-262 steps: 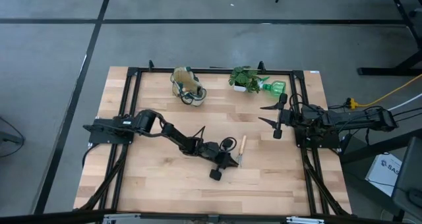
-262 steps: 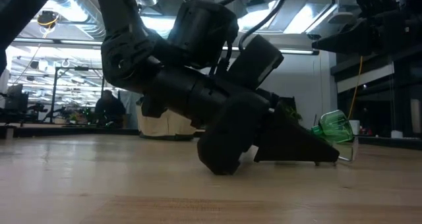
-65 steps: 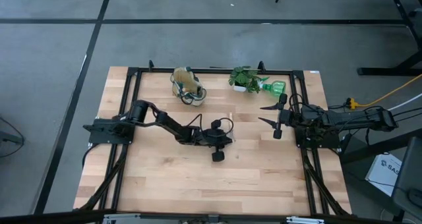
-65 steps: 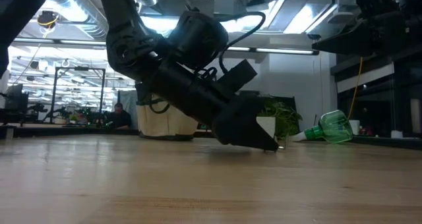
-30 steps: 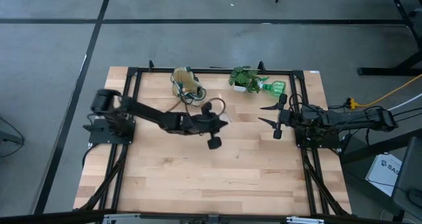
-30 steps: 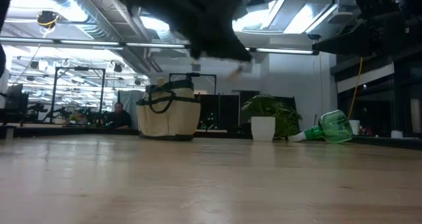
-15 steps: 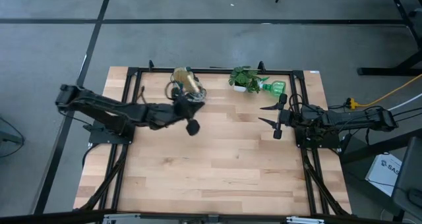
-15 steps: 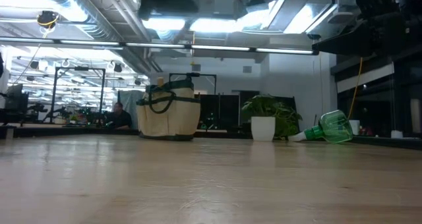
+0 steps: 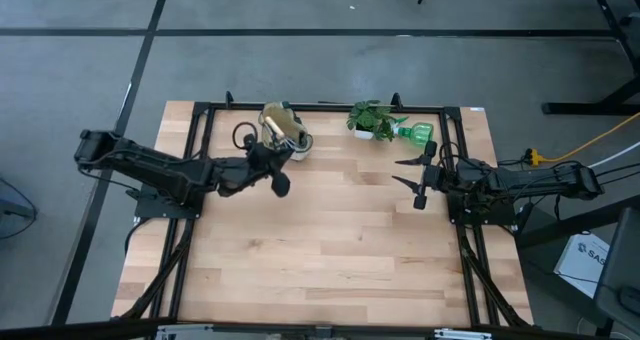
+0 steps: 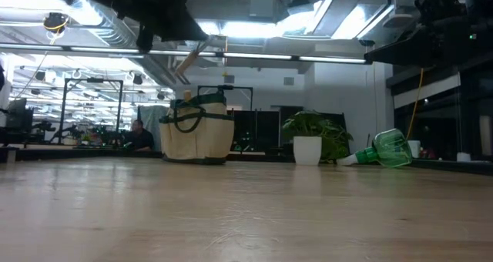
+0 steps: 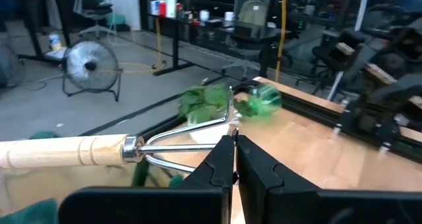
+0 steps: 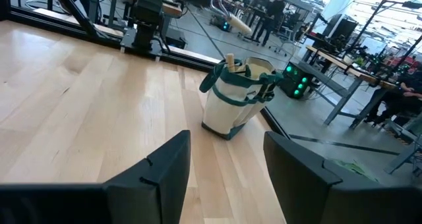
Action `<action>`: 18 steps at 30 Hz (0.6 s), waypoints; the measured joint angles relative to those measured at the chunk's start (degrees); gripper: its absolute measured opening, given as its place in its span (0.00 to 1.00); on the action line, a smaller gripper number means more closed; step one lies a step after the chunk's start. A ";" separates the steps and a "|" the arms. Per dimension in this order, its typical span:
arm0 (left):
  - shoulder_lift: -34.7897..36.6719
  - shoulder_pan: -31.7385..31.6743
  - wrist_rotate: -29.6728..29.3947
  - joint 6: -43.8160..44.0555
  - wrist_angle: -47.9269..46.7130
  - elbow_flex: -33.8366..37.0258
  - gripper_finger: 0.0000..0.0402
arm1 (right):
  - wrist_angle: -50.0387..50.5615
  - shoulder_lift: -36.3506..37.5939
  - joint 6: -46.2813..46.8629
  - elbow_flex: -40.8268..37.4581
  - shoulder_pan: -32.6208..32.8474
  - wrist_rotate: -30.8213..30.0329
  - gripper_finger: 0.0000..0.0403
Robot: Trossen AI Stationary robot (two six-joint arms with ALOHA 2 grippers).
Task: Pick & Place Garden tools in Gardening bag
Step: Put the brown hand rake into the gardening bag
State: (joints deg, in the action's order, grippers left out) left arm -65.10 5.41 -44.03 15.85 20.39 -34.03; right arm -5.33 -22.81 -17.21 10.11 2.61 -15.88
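Left end effector (image 11: 235,159) clamped on hand fork (image 11: 99,149), handle crosswise, raised just beside gardening bag (image 9: 281,129); bag opening below tines. Farther off, right end effector (image 12: 224,168) gapes wide, idle at counter (image 9: 330,250) edge

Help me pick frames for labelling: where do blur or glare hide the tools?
Left wrist view: hand fork sharp, plant and green plastic tool behind blurred. Low view: ceiling lights glare, left arm silhouetted, held handle lit. High view: evenly lit, gardening bag small.
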 joint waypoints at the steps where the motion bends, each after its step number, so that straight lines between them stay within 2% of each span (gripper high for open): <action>1: 0.00 -0.58 0.20 0.66 -0.11 0.22 0.01 | -0.01 0.00 0.00 0.00 0.00 0.00 0.48; 6: 0.00 -2.75 3.01 2.28 0.01 0.42 0.01 | 0.00 0.01 -0.01 0.00 0.00 0.00 0.48; 13: 0.00 -5.73 4.02 4.58 3.03 0.42 0.01 | 0.01 0.00 0.00 0.00 0.00 -0.02 0.48; 18: -0.20 -9.35 10.15 6.20 4.21 0.42 0.01 | 0.01 0.00 -0.01 0.00 0.00 -0.02 0.48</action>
State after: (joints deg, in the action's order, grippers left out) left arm -65.31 -3.94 -33.88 22.05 24.60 -33.61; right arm -5.32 -22.80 -17.22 10.11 2.61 -15.90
